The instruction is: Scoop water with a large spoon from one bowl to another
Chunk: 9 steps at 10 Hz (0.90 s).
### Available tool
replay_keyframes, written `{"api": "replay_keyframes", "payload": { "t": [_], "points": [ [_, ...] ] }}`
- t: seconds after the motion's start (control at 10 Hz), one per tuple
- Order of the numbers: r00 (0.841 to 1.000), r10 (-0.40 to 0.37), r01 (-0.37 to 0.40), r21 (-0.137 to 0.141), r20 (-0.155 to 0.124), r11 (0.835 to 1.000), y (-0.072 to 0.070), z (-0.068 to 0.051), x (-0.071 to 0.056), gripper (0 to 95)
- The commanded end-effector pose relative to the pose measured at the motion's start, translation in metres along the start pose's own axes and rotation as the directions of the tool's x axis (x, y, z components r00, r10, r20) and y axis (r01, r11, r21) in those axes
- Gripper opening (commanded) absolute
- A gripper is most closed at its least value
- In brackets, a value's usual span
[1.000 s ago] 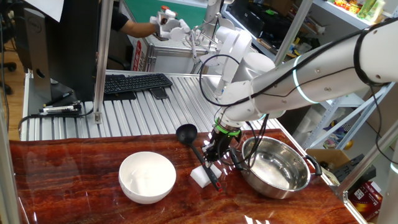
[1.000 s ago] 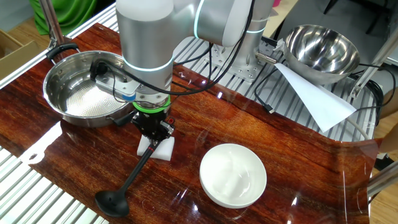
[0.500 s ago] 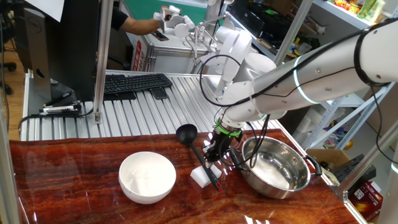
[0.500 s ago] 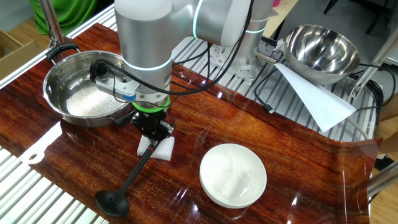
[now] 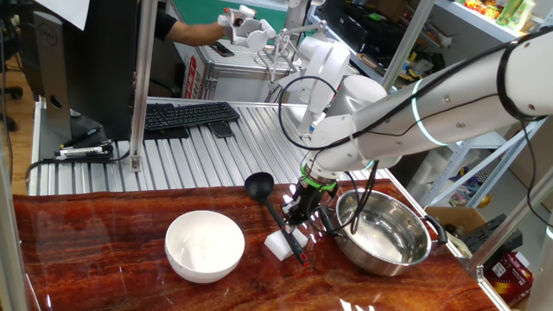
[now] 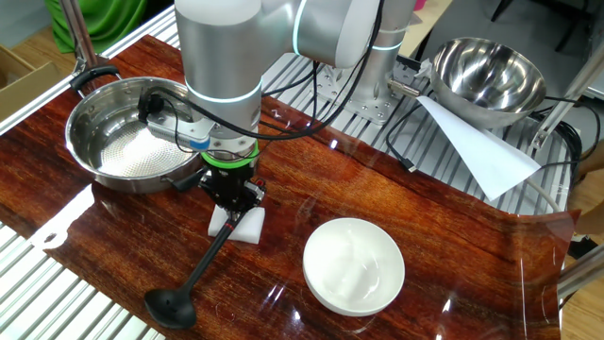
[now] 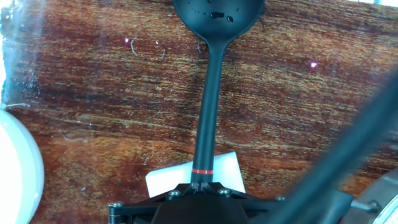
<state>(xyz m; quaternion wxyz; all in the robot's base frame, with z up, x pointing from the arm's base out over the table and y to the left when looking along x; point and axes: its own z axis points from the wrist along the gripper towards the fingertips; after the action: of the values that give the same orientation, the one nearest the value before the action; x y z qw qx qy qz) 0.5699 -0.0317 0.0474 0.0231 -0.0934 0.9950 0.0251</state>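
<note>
The large spoon [image 5: 258,184], a black ladle, lies with its cup [image 6: 170,307] on the wood table and its handle [image 7: 208,112] propped on a white block [image 6: 247,227]. My gripper [image 7: 202,185] is shut on the handle's middle, just behind the red mark [image 7: 202,170]. From the sides, the gripper [image 5: 298,212] [image 6: 231,200] stands low over the block. The steel bowl [image 5: 380,195] [image 6: 113,151] sits right beside it. The white bowl [image 5: 203,268] [image 6: 354,266] [image 7: 15,168] stands on the ladle's other side. Water is not discernible in either bowl.
A second steel bowl [image 6: 491,71] and a white paper sheet [image 6: 477,146] lie past the table's far edge near the arm's base. A keyboard [image 5: 190,114] rests on the metal slats behind the table. Black cables [image 6: 283,132] hang close to the wrist.
</note>
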Motion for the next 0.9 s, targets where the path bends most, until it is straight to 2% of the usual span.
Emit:
{"api": "replay_keyframes", "payload": {
  "t": [0.1, 0.6, 0.9],
  "points": [
    [1.0, -0.017, 0.016, 0.007, 0.012, 1.0, -0.0006, 0.0016, -0.0008, 0.0],
    [1.0, -0.015, 0.015, 0.016, 0.011, 1.0, -0.0006, 0.0016, -0.0008, 0.0],
    [1.0, -0.004, 0.004, 0.025, -0.003, 1.0, -0.0006, 0.0016, -0.0008, 0.0]
  ]
}}
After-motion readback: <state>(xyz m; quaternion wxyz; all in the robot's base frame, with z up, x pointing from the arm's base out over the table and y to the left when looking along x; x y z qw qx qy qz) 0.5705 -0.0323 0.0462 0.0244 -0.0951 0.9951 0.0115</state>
